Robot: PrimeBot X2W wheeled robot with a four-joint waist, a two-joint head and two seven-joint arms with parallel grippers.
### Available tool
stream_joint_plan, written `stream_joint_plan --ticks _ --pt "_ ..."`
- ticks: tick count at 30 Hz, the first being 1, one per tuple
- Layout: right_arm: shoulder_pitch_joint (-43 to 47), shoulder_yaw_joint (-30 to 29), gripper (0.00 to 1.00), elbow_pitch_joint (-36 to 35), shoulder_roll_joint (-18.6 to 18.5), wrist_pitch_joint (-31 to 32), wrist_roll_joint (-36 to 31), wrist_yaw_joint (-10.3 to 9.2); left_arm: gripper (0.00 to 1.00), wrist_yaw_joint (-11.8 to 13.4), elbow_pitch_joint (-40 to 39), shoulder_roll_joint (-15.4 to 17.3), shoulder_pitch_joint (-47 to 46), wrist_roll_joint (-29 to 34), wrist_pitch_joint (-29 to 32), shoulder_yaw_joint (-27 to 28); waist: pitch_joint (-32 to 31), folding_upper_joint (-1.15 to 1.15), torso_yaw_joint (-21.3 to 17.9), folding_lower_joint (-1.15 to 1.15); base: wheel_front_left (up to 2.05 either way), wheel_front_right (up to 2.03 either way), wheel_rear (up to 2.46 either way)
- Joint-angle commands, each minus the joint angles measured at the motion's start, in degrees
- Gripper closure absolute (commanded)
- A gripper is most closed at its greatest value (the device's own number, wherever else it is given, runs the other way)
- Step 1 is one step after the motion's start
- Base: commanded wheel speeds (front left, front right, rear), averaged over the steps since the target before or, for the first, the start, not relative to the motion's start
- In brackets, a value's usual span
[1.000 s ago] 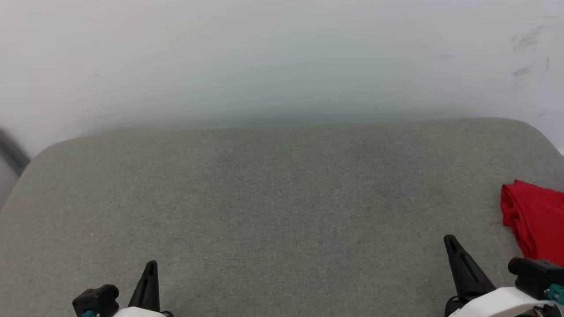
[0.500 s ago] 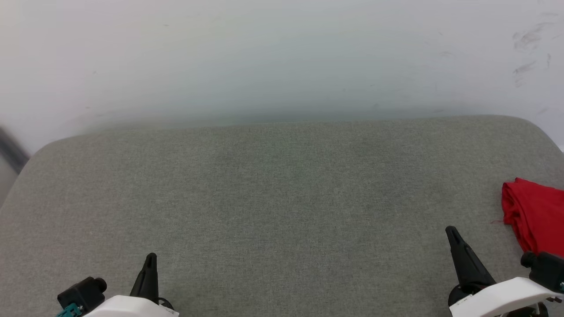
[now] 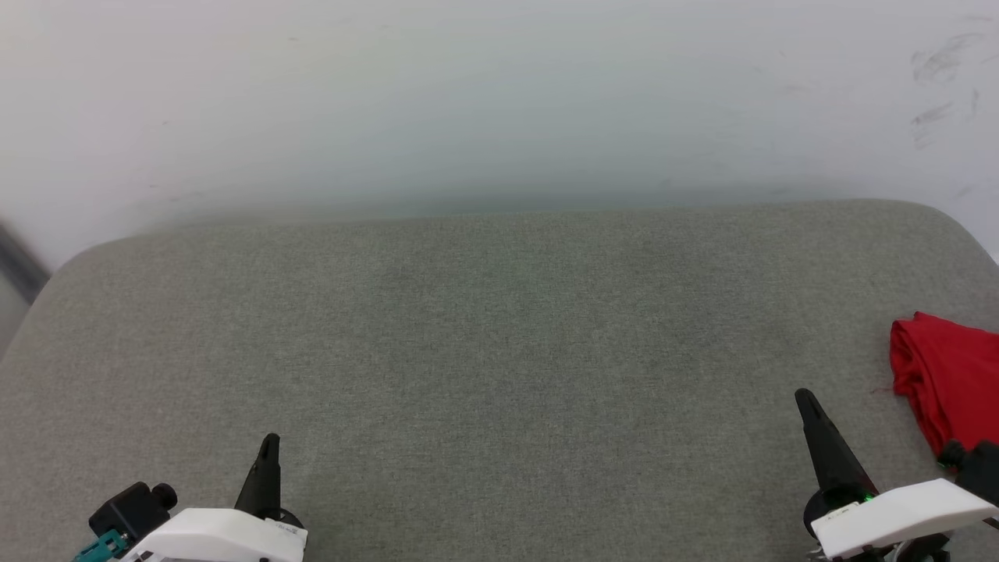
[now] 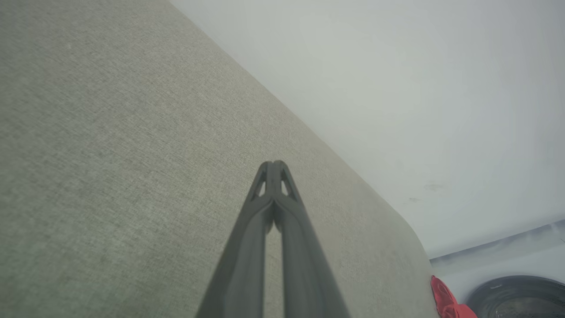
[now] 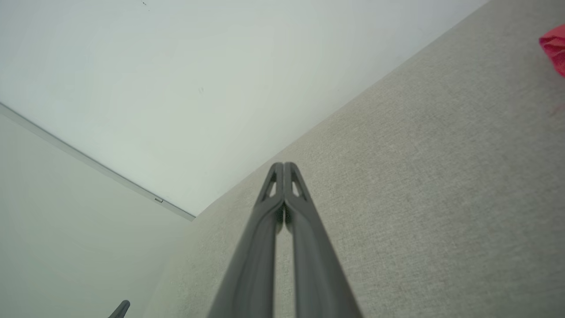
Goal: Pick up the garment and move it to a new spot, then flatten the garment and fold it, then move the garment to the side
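From the head view I have the garment (image 3: pixel 946 373) at the right edge of the frame, a little below mid-height. It lies as a folded red bundle on the grey cushion (image 3: pixel 499 351), and the frame border cuts it off. The left wrist view catches just a red scrap of it in the lower right corner, beside a dark round object (image 4: pixel 516 295) that I can't identify. The right wrist view shows a red corner at the upper right edge. No sleeves, trim or letters are visible to me.

The part I can see runs up and down the frame and leans towards the lower right. Its rounded fold faces frame left. With so much cropped, I can't judge its full length.

The left gripper (image 3: pixel 269 443) sits at the lower left and the right gripper (image 3: pixel 804 398) at the lower right, near the garment but clear of it. Both wrist views show the fingers pressed together with nothing between them.

Against a second ago, the whole head picture has slid up slightly, so the camera moved. Both fingertips stand higher in the frame than that slide accounts for, and more white forearm shows. The garment lies as it did.
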Motion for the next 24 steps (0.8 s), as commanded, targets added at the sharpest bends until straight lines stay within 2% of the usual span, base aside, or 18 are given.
stream_joint_plan --ticks 1,24 --pt "-1.72 -0.17 1.0 0.01 -0.45 -0.09 2.34 0.01 1.0 -0.55 -0.43 0.03 -1.6 -1.91 0.53 0.54 0.06 0.0 0.0 -0.01 0.0 0.0 0.0" --pt "-4.6 -1.15 1.0 4.16 -0.53 0.33 18.18 0.0 1.0 -2.38 0.27 -1.39 -3.87 -16.06 4.45 2.73 0.87 0.0 -0.02 -0.01 0.0 0.0 0.0"
